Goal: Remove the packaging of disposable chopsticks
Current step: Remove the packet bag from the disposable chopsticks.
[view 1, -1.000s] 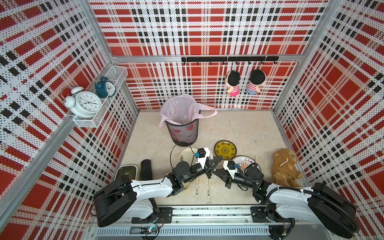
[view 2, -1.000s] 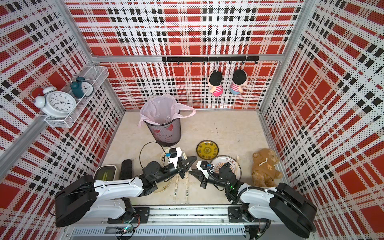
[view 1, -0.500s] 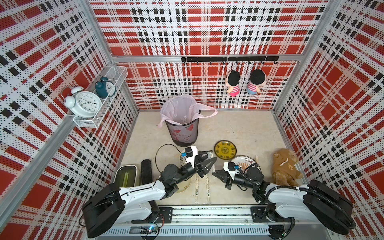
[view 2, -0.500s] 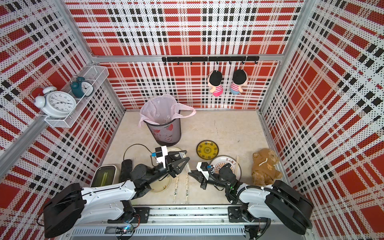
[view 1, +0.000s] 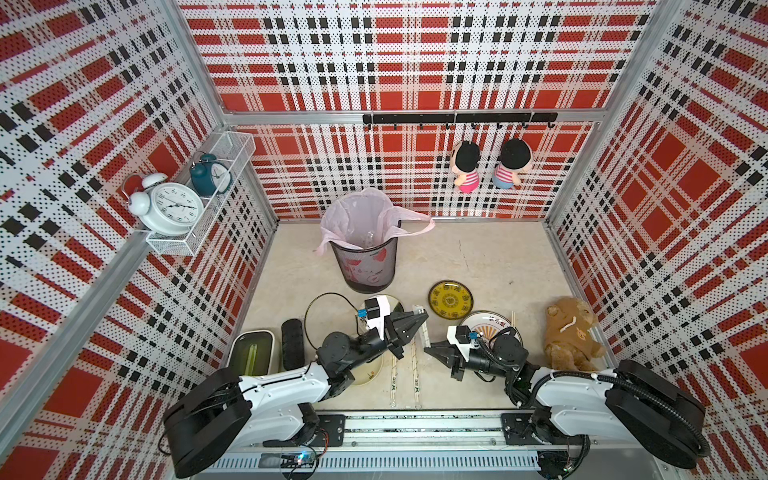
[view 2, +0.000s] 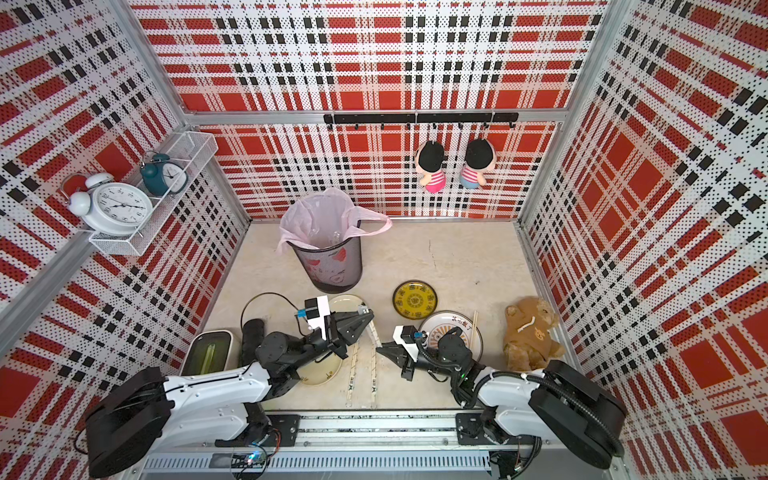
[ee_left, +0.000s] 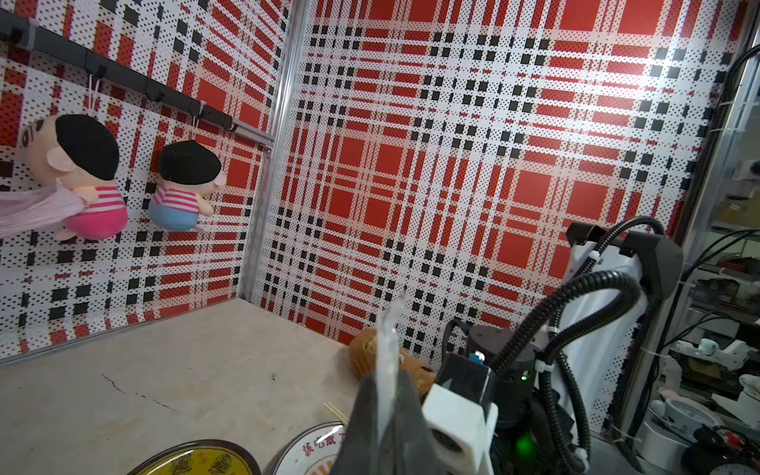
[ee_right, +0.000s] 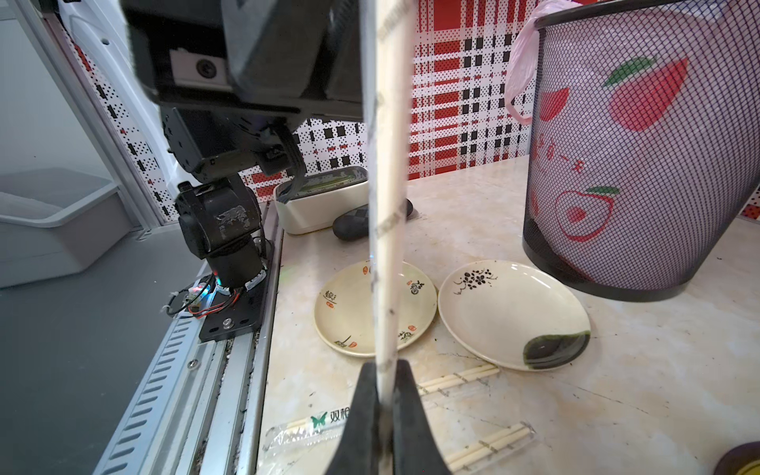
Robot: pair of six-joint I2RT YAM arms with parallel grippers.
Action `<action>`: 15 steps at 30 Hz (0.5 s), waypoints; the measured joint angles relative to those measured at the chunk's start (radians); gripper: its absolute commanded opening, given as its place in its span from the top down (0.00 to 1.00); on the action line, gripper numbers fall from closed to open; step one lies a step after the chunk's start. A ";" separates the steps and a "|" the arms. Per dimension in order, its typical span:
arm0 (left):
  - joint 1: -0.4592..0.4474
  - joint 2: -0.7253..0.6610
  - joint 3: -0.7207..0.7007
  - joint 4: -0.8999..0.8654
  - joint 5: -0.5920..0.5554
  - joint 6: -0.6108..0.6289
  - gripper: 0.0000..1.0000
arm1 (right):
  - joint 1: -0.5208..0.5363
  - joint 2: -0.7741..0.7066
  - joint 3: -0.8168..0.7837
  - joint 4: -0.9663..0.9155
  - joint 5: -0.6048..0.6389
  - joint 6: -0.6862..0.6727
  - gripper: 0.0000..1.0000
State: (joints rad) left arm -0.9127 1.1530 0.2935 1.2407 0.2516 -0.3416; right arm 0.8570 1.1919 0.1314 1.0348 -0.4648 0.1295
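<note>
One sleeve point(view 1: 424, 334) clamped between my left gripper point(view 1: 423, 319) and right gripper point(view 1: 429, 347), held clear of the table point(view 1: 478, 266).
My left arm point(view 1: 286, 384) reaches high above the cream plate point(view 1: 370, 372), jaws tight on the sleeve's far end, clear plastic poking past the fingertips point(ee_left: 362, 419). The sleeve, chopsticks point(ee_right: 386, 246) inside, slants to my right arm point(view 1: 569, 384), folded low and aimed leftward, jaws tight on the near end. Two more wrapped pairs point(view 1: 393, 378) lie flat beneath.

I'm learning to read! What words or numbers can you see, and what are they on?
"双枪", beside a green butterfly logo: a wrapped sleeve lying flat.
"1" to "12": white alarm clock.
Too blurred or partly hidden: red characters on the white plate, writing on the bin.
</note>
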 measured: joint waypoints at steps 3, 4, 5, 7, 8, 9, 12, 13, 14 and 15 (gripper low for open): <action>-0.005 0.003 -0.011 0.023 0.000 0.000 0.96 | 0.000 -0.014 0.000 -0.017 -0.006 0.000 1.00; -0.005 0.003 -0.017 0.032 0.000 0.000 0.96 | 0.000 -0.019 0.000 -0.023 -0.008 0.000 1.00; -0.006 0.004 -0.021 0.040 0.000 0.000 0.97 | 0.000 -0.023 0.000 -0.029 -0.010 0.000 1.00; -0.010 0.011 -0.026 0.056 -0.001 0.000 0.97 | 0.000 -0.032 0.000 -0.043 -0.014 -0.001 1.00; -0.011 0.019 -0.026 0.064 -0.001 0.000 0.97 | 0.000 -0.034 0.000 -0.047 -0.015 -0.001 1.00; -0.012 0.028 -0.026 0.074 -0.002 0.000 0.97 | 0.000 -0.037 0.000 -0.051 -0.015 -0.001 1.00; -0.015 0.068 -0.026 0.113 -0.005 -0.002 0.94 | 0.000 -0.045 0.000 -0.076 -0.014 -0.001 1.00; -0.016 0.084 -0.026 0.129 -0.008 -0.003 0.92 | 0.000 -0.052 0.000 -0.090 -0.014 -0.001 1.00; -0.017 0.100 -0.026 0.144 -0.011 -0.003 0.90 | 0.000 -0.059 0.000 -0.103 -0.014 -0.001 1.00; -0.017 0.114 -0.026 0.160 -0.013 -0.007 0.90 | -0.002 -0.065 0.000 -0.111 -0.013 -0.001 1.00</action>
State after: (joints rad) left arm -0.9298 1.2671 0.2676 1.4006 0.2382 -0.3485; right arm 0.8555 1.1271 0.1314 0.9234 -0.4782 0.1284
